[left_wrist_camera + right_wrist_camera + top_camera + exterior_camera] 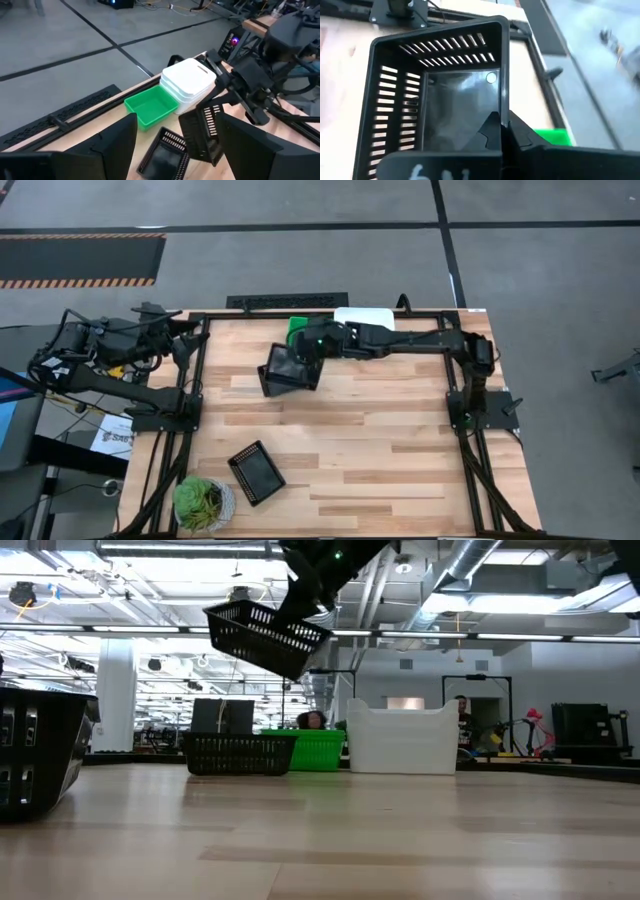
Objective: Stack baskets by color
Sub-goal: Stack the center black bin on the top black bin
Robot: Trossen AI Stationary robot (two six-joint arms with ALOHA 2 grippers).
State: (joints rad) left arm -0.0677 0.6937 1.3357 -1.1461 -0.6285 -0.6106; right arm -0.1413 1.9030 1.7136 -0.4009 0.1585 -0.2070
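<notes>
My right gripper (312, 345) is shut on a black slotted basket (265, 635) and holds it high over the far middle of the table. Below it a second black basket (240, 752) stands on its base on the table. Beside that one stand a green basket (150, 106) and a stack of white baskets (187, 82), close to the far edge. A third black basket (256, 472) lies near the front left. My left gripper (177, 120) waits open, raised at the table's far left. My right gripper pinches the rim of one side wall (504, 107) of the black basket, one finger (490, 131) inside and the other (522, 135) outside. The fingers slant down at it from the table's right. The basket hangs tilted, clear of the table and of the basket below.
A round potted green plant (203, 502) stands at the front left corner. The middle and right of the wooden table (380, 450) are bare wood. A dark frame rail (288, 301) runs along the far edge.
</notes>
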